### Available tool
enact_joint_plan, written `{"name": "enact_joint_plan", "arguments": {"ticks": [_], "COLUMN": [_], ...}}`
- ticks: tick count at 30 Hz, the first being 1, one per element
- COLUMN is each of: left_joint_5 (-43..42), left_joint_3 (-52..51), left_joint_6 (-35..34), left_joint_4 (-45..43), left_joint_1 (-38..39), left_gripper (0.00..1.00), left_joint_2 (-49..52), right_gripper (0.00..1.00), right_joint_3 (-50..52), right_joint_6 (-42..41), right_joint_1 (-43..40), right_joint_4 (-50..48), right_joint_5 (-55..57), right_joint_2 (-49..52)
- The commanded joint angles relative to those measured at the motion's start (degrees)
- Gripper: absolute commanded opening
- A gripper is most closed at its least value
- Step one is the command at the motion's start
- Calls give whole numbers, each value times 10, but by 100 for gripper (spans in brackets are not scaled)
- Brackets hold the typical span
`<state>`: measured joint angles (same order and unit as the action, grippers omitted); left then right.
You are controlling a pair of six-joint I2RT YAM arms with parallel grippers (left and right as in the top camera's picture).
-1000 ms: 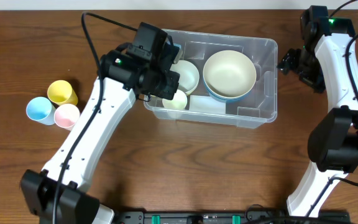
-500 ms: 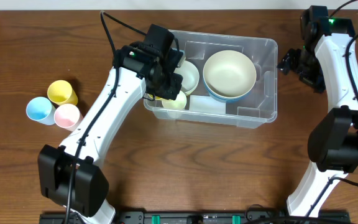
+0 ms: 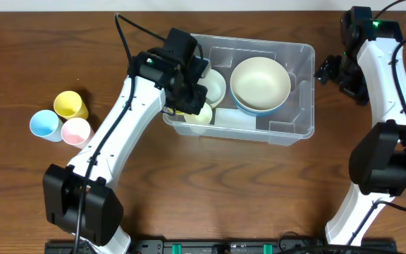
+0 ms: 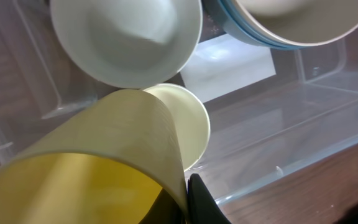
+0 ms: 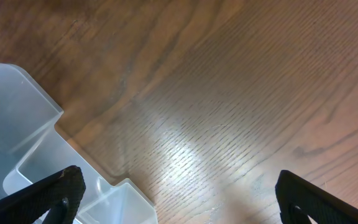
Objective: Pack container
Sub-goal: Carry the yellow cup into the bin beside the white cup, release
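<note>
The clear container [image 3: 293, 125] stands at the middle back of the table. It holds a white bowl [image 3: 212, 86], a pale cream cup [image 3: 201, 113] and a big cream bowl nested in a blue one [image 3: 260, 85]. My left gripper [image 3: 187, 95] hovers over the tub's left end, shut on the wall of a yellow cup [image 4: 104, 155]. That cup hangs above the cream cup [image 4: 190, 124] and the white bowl [image 4: 126, 37]. My right gripper [image 3: 333, 70] is open and empty over the table, just right of the tub's corner [image 5: 17, 112].
Three cups stand on the table at the left: yellow [image 3: 69, 104], blue [image 3: 44, 124] and pink [image 3: 76, 130]. A white rectangular patch [image 3: 235, 117] shows on the tub's floor. Bare wood lies in front of the tub.
My left arm has come down a little over the tub's left end with the yellow cup, and is still moving slowly. The right arm has not moved.
</note>
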<state>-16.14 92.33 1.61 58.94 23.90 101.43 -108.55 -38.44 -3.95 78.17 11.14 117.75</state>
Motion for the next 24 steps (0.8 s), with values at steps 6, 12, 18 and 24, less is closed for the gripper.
{"name": "enact_joint_plan", "arguments": {"ticks": [6, 12, 18, 24], "left_joint_5": [-17, -17, -16, -16], "left_joint_3": [-1, -1, -1, -1], "left_joint_6": [14, 16, 16, 16], "left_joint_4": [5, 5, 6, 7], "left_joint_1": [10, 16, 16, 16], "left_gripper": [6, 6, 6, 23], "left_joint_2": [-1, -1, 0, 0], "right_gripper": [99, 99, 99, 99], "right_joint_3": [1, 1, 1, 1], "right_joint_6": [-9, -9, -9, -9], "right_joint_1": [2, 2, 2, 2], "right_joint_4": [0, 0, 0, 0], "right_joint_5": [4, 4, 4, 4], "right_joint_2": [-2, -2, -2, -2]}}
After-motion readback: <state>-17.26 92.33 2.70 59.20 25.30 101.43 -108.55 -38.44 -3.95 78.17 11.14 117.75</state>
